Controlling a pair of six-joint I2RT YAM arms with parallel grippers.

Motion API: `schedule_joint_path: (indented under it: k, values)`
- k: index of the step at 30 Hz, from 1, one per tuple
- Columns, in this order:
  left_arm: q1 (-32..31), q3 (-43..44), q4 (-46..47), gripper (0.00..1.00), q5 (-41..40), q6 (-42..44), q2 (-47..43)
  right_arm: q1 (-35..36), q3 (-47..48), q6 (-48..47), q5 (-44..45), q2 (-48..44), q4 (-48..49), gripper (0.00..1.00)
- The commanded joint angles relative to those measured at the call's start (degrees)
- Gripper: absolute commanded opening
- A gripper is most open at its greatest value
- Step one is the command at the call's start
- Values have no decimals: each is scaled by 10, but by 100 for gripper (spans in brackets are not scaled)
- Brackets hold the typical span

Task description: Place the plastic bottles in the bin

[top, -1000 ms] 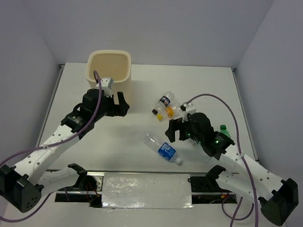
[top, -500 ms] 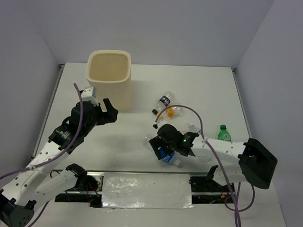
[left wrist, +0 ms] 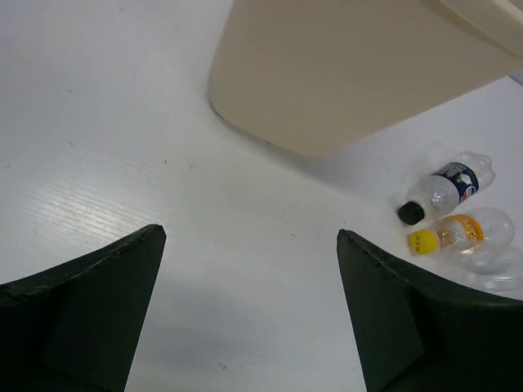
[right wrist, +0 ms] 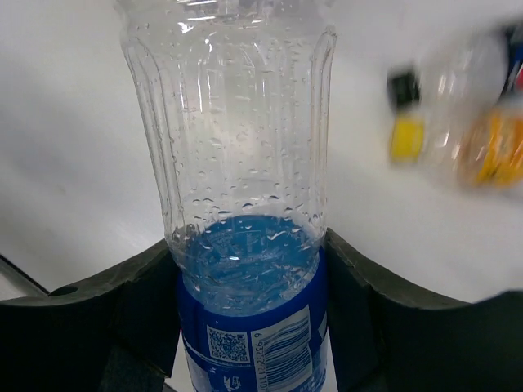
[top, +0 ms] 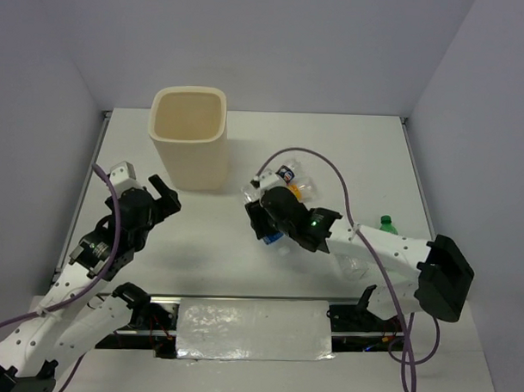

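My right gripper [top: 265, 220] [right wrist: 249, 278] is shut on a clear plastic bottle with a blue label [top: 253, 194] [right wrist: 245, 163], its fingers pressing the label on both sides. It holds the bottle off the table, right of the cream bin [top: 188, 137] [left wrist: 351, 73]. Behind it on the table lie a small dark-capped bottle [top: 288, 173] [left wrist: 445, 188] and a small yellow-capped bottle with an orange label [top: 303, 191] [left wrist: 462, 233]. A green bottle [top: 387, 224] stands at the right. My left gripper [top: 156, 197] [left wrist: 251, 237] is open and holds nothing, near-left of the bin.
The bin stands at the back left of the white table [top: 209, 246], with grey walls on three sides. The right arm's purple cable [top: 331, 177] arcs over the two small bottles. A metal rail [top: 253, 325] runs along the near edge between the arm bases.
My right arm swung left, shut on the blue-label bottle and carried it up and back-left towards the bin. My left arm drew back from the bin towards the near left, still open.
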Motion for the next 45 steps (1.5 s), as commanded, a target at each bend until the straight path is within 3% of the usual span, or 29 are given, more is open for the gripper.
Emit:
schedule_joint_path:
  k: [1,8,14,22,28,33,45]
  values:
    - [2,-8,5,99,-31,-26,-10,-7,111,-54,10,-34,79,48]
    - [9,-15,-11,99,-50,-39,0,-57,401,-134,-26,95,155,49]
    - [20,-16,3,99,-37,-31,12,-107,629,-122,-114,281,231,50]
    - [32,-19,-1,99,-44,-30,28,-114,860,-113,-110,489,282,60]
    - [38,-25,12,99,-32,-22,29,-119,810,-98,-136,492,309,73]
    - [41,-22,12,99,-29,-20,37,-118,799,-111,-148,485,268,99]
    - [43,-19,16,99,-17,-8,29,-136,777,-102,-223,403,167,100]
